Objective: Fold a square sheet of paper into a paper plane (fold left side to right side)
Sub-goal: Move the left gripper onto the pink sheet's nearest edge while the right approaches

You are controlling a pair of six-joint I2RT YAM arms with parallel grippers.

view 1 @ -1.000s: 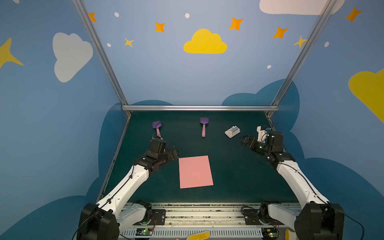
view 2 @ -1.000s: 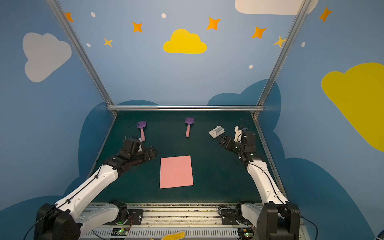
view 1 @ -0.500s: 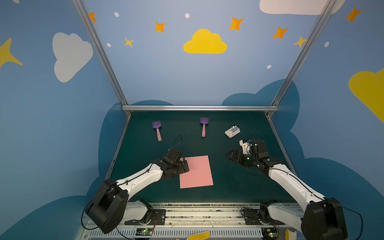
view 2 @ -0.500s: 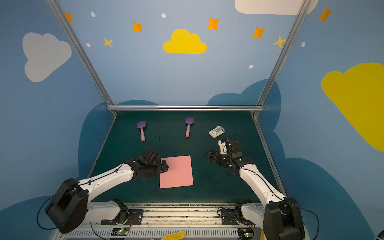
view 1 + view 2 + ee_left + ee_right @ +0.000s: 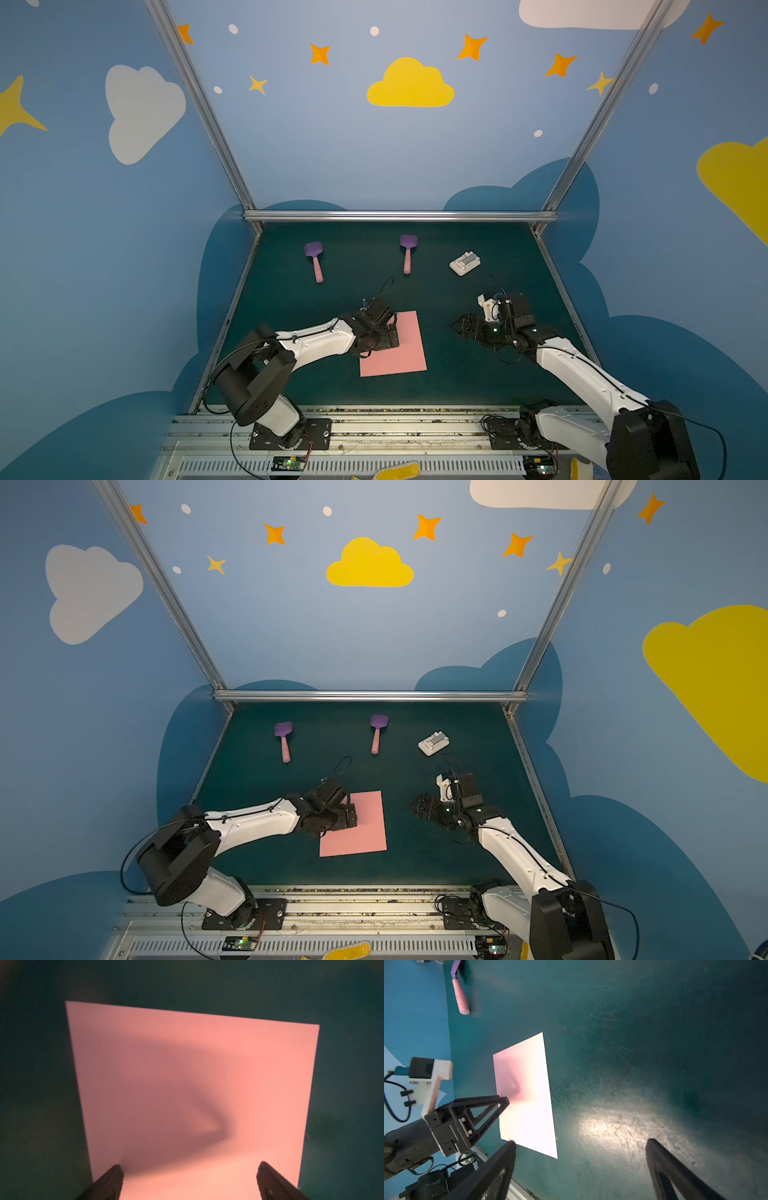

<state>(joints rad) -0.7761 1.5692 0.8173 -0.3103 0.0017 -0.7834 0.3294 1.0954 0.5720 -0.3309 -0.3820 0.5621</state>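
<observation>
Moved: both grippers have come down and toward the front from mid-desk. The left gripper [image 5: 394, 332] now sits over the left edge of the sheet [image 5: 405, 345], and the right gripper [image 5: 461, 328] has drawn in on the sheet's right. The sheet lies where it lay.
Sheet: flat and unfolded, near the front middle of the desk; no crease shows in either wrist view.
Left gripper: released, jaws wide, holding nothing. Both tips are over the sheet in the left wrist view [image 5: 190, 1165]; whether they touch the paper cannot be told.
Right gripper: released and empty, above bare desk, apart from the sheet's right edge [image 5: 581, 1141].
Bystanders: spatulas [image 5: 314, 259] and a white block [image 5: 465, 263] at the back, well apart from the sheet.
Step, judged: taking hold of the left edge for the left-to-right fold.
Risk, grip: thin paper lying flat offers the tips no lip, so closing may slip over it or pinch a wrinkle instead of the edge.
Risk, slide: a sideways push from the left gripper could shift or turn the sheet, since nothing pins its right side; the fold would then land skew.
Risk, sag: lifted at one spot, the edge may droop and the corners miss each other.
Risk, crossing: the right gripper, coming in to pin, could scuff the right edge or cross the left arm's path.
</observation>
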